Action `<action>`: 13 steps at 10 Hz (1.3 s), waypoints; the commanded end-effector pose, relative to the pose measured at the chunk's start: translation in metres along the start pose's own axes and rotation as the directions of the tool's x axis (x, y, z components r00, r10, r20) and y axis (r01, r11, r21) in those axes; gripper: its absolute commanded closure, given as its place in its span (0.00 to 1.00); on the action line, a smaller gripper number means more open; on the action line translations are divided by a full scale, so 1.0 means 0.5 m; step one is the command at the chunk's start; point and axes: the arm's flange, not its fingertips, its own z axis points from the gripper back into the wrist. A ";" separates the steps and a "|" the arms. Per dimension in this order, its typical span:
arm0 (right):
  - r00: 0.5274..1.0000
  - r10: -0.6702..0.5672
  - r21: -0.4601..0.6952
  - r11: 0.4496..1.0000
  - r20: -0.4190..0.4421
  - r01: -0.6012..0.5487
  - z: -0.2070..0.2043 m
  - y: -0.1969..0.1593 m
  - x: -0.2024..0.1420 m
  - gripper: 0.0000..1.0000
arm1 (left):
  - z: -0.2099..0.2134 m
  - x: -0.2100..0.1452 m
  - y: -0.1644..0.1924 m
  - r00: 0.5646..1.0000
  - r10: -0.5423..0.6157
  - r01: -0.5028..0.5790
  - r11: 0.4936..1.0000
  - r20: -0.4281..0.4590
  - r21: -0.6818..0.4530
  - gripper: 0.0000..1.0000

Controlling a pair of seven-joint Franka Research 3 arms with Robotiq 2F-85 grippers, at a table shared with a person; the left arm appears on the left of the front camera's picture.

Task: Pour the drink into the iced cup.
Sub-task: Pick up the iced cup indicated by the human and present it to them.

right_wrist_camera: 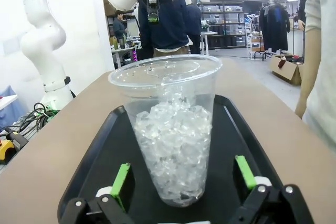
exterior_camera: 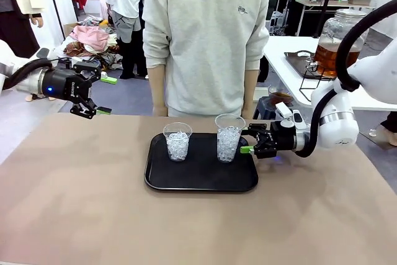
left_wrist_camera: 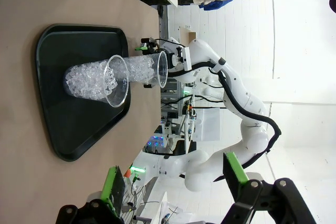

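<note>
Two clear cups packed with ice stand on a black tray (exterior_camera: pixel 155 175): a shorter cup (exterior_camera: pixel 177 141) on the left and a taller iced cup (exterior_camera: pixel 229 138) on the right. My right gripper (exterior_camera: pixel 248 140) is open, level with the table, its fingertips at the taller cup's right side. Seen from the right wrist, this cup (right_wrist_camera: pixel 170 140) stands upright between the green pads (right_wrist_camera: pixel 122 179) of that gripper (right_wrist_camera: pixel 182 182), and I see no contact. Amber-brown drink fills a large glass jar (exterior_camera: pixel 334 48) on a white side table behind. My left gripper (exterior_camera: pixel 105 95) hovers open at the far left, holding nothing.
A person in a pale sweatshirt (exterior_camera: pixel 205 35) stands at the far edge, arms down. A small brown-filled vessel (exterior_camera: pixel 279 96) sits low near the person's hand. The left wrist view shows the tray (left_wrist_camera: pixel 68 129) sideways with both cups (left_wrist_camera: pixel 97 82). Bare brown tabletop surrounds the tray.
</note>
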 end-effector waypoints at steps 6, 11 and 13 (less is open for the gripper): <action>1.000 0.000 -0.003 1.000 0.024 0.000 -0.048 -0.019 0.007 0.00 | 0.001 -0.003 -0.001 1.000 0.000 0.000 1.000 0.001 -0.002 0.00; 0.997 -0.064 0.020 0.998 0.037 0.063 -0.076 -0.013 0.010 0.00 | 0.001 -0.003 -0.001 1.000 0.000 0.000 1.000 0.001 -0.002 0.00; 0.996 -0.082 0.002 0.997 0.041 0.082 -0.089 -0.013 0.010 0.00 | 0.001 -0.003 -0.001 1.000 0.000 0.000 1.000 0.001 -0.002 0.00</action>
